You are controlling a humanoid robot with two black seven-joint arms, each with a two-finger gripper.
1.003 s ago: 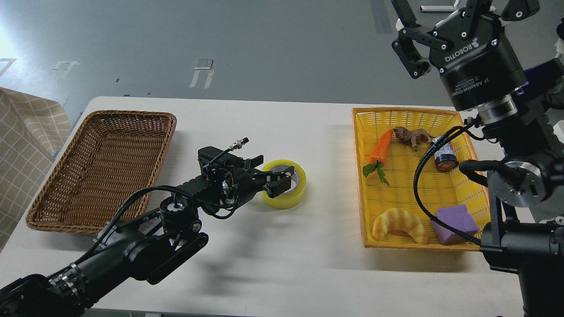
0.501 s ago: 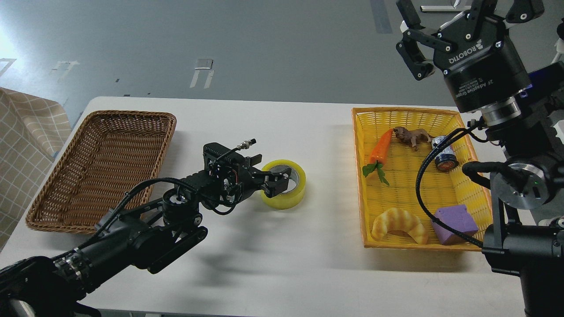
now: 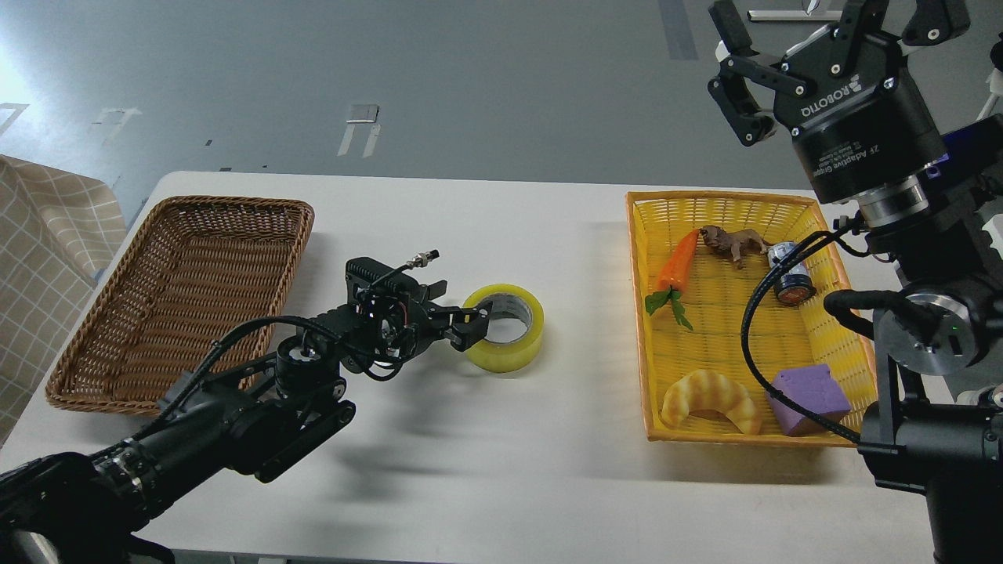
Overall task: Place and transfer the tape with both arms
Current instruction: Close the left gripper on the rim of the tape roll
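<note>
The tape [image 3: 509, 345], a yellow roll with a greyish core, lies flat on the white table [image 3: 486, 470] near the middle. My left gripper [image 3: 470, 329] reaches in from the lower left, low over the table. Its dark fingers look slightly apart at the roll's left rim and do not hold it. My right gripper [image 3: 831, 16] is raised high at the top right, above the yellow basket's far corner. Its fingers are spread wide and it holds nothing.
An empty brown wicker basket [image 3: 235, 202] stands at the left. A yellow basket [image 3: 639, 313] at the right holds a carrot [image 3: 680, 262], a toy animal [image 3: 733, 241], a small can [image 3: 790, 278], a croissant toy [image 3: 711, 399] and a purple block [image 3: 811, 398]. A checked cloth [image 3: 47, 251] hangs at the far left.
My left gripper has drawn back to the left, from over the roll's hole to its left rim. The tape has stayed put. My right gripper has stayed almost where it was.
</note>
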